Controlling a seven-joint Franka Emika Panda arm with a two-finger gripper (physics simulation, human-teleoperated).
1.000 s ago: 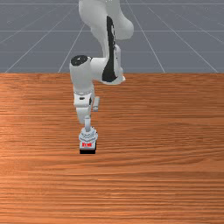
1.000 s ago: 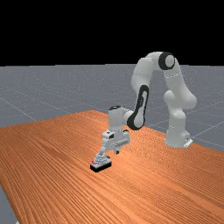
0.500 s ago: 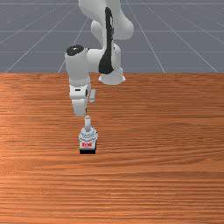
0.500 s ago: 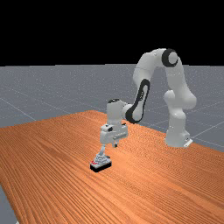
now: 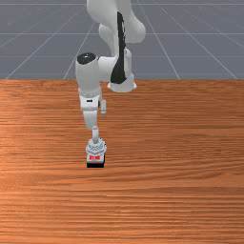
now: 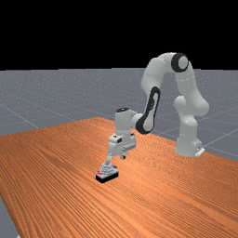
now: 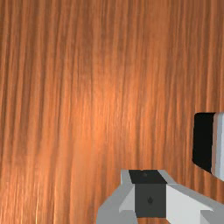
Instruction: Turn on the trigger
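Note:
The gripper (image 6: 123, 157) hangs above the table in the far view, its fingertips to the right of the trigger's lever and higher than the base. In the wrist view the two fingers of the gripper (image 7: 150, 192) stand together, shut with no object between them. The trigger (image 5: 96, 148) is a grey stepped device with a red marking, a black base and an upright grey lever (image 5: 96, 134). The hand's lower end appears just above the lever in the front view; whether they touch, I cannot tell. Part of the trigger's black base (image 7: 203, 141) lies beside the fingers in the wrist view.
The wooden table (image 5: 181, 157) extends around the trigger. The arm's base (image 6: 188, 143) stands at the table's far edge, on the far view's right.
My hand first rose away from the lever and shifted to the front view's left, then came partway back down and to the front view's right. The trigger has stayed in place.

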